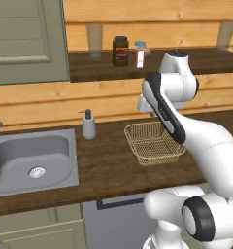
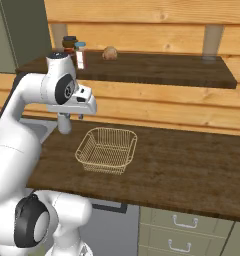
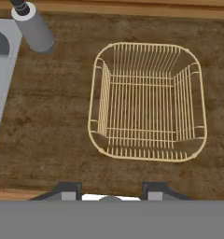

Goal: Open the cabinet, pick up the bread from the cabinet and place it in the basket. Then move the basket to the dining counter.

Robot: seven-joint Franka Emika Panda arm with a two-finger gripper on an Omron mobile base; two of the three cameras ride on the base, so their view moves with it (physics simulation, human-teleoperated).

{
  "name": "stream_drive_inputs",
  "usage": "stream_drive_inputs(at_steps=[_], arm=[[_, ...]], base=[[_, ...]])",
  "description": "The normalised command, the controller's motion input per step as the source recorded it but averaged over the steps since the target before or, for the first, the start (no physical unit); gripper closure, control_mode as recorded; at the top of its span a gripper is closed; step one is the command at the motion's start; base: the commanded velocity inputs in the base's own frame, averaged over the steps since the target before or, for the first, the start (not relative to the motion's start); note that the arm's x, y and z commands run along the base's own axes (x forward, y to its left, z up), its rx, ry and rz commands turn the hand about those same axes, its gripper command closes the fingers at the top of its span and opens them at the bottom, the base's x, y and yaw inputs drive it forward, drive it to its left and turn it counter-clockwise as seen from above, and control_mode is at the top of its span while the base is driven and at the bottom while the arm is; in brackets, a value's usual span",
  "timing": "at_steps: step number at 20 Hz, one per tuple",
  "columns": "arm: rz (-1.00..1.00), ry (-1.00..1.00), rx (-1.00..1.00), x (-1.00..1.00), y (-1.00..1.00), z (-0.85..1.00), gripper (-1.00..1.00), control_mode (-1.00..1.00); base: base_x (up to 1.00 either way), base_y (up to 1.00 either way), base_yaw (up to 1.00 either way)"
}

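the desk (image 2: 192, 165) is a dark wood top with a steel sink (image 1: 33, 163) set in at its left. above it runs a dark shelf (image 2: 157, 70) on the plank wall. the basket (image 2: 107, 150) sits empty on the desk, right of the sink, under the hand. the fingers (image 3: 111, 193) hang above the basket's near rim, spread apart and holding nothing. a soap dispenser (image 1: 88, 125) stands between sink and basket. on the shelf are a dark jar (image 1: 120, 50) and a small bottle (image 1: 140, 54), with the bread (image 2: 110, 53) just to their right, well above the basket.
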Motion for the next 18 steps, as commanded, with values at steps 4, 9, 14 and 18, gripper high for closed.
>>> stream_drive_inputs(at_steps=[4, 9, 14, 18], arm=[[-0.06, 0.0, 0.16, 0.09, -0.73, -0.03, -1.0, -1.0], [-0.05, 0.0, 0.22, 0.07, -0.88, 0.01, -1.0, -1.0], [0.0, -0.09, 0.32, 0.28, -0.48, 0.89, -1.0, -1.0], [0.09, -0.19, -0.03, 0.31, -0.35, 0.99, -1.0, -1.0]], base=[[0.0, 0.0, 0.0], [0.0, 0.0, 0.0], [0.0, 0.0, 0.0], [0.0, 0.0, 0.0]])
